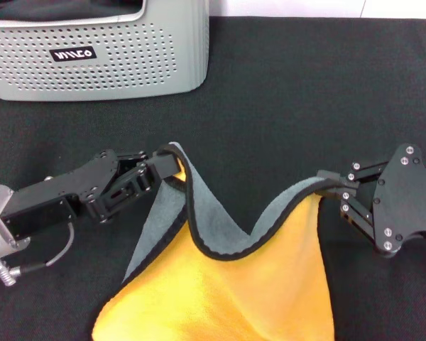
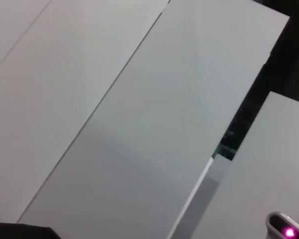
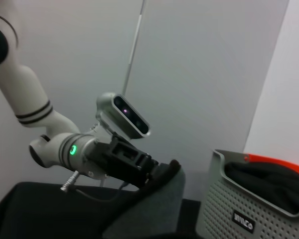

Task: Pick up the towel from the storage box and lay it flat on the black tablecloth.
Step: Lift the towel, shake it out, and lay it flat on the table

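The left gripper and right gripper are each pinching a top corner of the plush yellow and grey-blue towel, which is hanging between them (sagging mid-edge) over the flat black tablecloth, near the light grey dotted plastic storage box.

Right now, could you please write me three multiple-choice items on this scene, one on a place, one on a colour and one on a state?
1. Where is the storage box?
A. At the back left of the black tablecloth
B. Between the two grippers
C. Under the towel

2. Which colours do the towel's two faces show?
A. Red and white
B. Yellow and grey
C. Green and black

3. How is the towel held?
A. Lying flat, untouched
B. By the left gripper alone
C. By the left gripper and the right gripper, each at a top corner

Answers:
1 A, the box stands at the back left, beyond the left gripper.
2 B, a grey fold over a yellow face.
3 C, the edge sags between the two grippers.
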